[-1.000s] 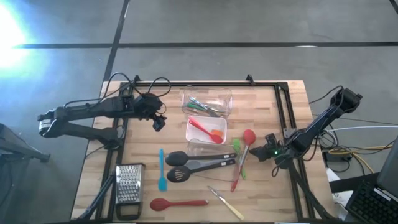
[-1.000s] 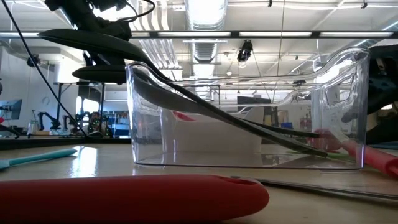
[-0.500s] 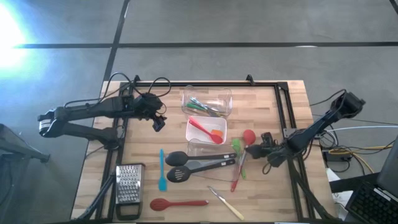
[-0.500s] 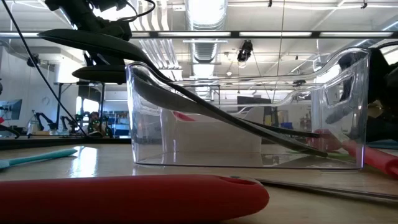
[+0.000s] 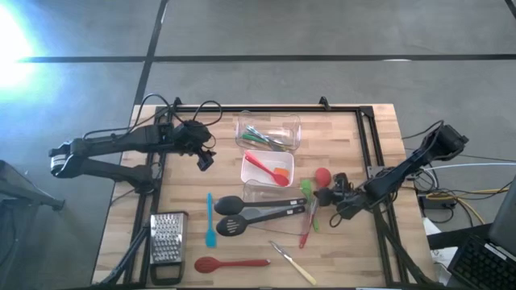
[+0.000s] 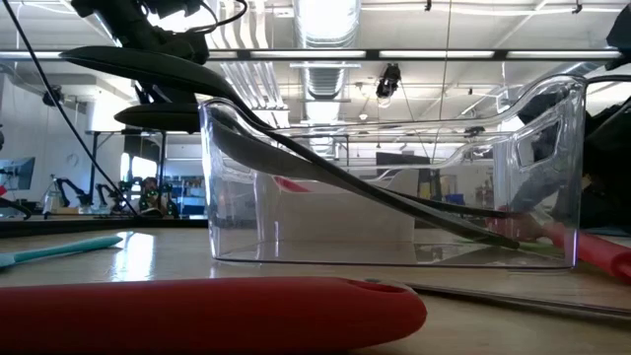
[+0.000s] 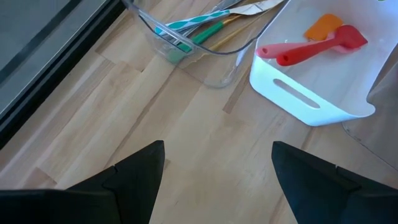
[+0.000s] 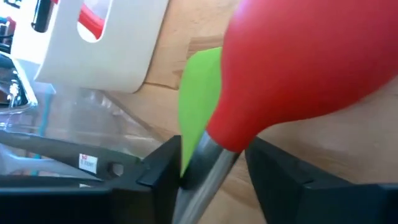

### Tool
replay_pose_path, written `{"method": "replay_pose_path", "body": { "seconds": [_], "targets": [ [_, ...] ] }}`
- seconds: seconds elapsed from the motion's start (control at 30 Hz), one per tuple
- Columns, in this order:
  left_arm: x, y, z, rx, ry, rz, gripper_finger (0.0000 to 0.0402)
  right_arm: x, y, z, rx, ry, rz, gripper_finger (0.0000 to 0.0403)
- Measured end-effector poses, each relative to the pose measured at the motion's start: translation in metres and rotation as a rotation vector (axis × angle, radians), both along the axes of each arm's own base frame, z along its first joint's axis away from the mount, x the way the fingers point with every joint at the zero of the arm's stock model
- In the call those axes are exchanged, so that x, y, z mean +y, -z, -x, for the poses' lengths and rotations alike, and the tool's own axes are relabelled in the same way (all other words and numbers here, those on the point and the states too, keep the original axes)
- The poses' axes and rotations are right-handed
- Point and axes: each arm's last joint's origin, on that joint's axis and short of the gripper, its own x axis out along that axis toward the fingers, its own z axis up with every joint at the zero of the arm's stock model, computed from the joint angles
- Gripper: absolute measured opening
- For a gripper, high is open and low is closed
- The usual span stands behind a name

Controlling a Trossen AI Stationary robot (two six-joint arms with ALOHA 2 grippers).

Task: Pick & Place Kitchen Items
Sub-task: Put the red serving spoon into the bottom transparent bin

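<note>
At the right of the worktop (image 5: 379,129), the right end effector (image 5: 327,196) sits low over the red spoon (image 5: 322,175). We see its fingers (image 8: 155,177) straddling the metal shaft just under the red bowl, closing, with a gap left on one side. The green spatula (image 5: 307,188) lies touching the spoon on the side nearer the tubs. The near tub (image 5: 256,188) stands just beside the end effector, with two black ladles (image 5: 242,216) leaning over its rim. The white tub (image 5: 251,171) and the far tub (image 5: 268,121) stand behind it in a row.

The left end effector (image 5: 207,159) hangs spread wide over bare wood, well apart from the tubs. We note free worktop between the red spoon and the right edge, and also at the far right corner. The near edge is crowded: the grater (image 5: 167,239), a teal tool (image 5: 210,219), a second red spoon (image 5: 230,263) and a wood-handled tool (image 5: 294,263).
</note>
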Motion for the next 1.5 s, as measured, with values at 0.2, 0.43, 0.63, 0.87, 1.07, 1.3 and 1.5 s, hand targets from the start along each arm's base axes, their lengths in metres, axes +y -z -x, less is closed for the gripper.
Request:
{"method": "replay_pose_path", "body": {
  "seconds": [0.2, 0.43, 0.63, 0.87, 1.07, 1.3, 1.5],
  "targets": [
    [0.0, 0.0, 0.0, 0.002, 0.004, -0.003, 0.03, -0.002, -0.002, -0.006, -0.015, 0.026, 0.019, 0.0065],
    [0.0, 0.0, 0.0, 0.002, 0.003, -0.003, 0.03, -0.009, -0.011, -0.004, 0.01, -0.026, 0.112, 0.0041],
    [0.0, 0.0, 0.0, 0.002, 0.004, -0.002, 0.03, -0.016, -0.031, 0.003, -0.024, -0.094, 0.193, 0.0041],
    [0.0, 0.0, 0.0, 0.002, 0.004, -0.002, 0.03, -0.016, -0.096, 0.002, -0.168, -0.281, 0.464, 0.0041],
    [0.0, 0.0, 0.0, 0.001, 0.005, -0.001, 0.03, -0.018, -0.162, 0.003, -0.137, -0.409, 0.682, 0.0041],
    [0.0, -0.001, -0.001, -0.016, 0.005, -0.006, 0.03, -0.019, -0.204, -0.02, -0.153, -0.647, 0.734, 0.0041],
    [0.001, -0.003, -0.002, -0.018, 0.04, -0.039, 0.03, -0.022, -0.226, -0.061, -0.249, -0.92, 0.787, 0.0041]
  ]
}}
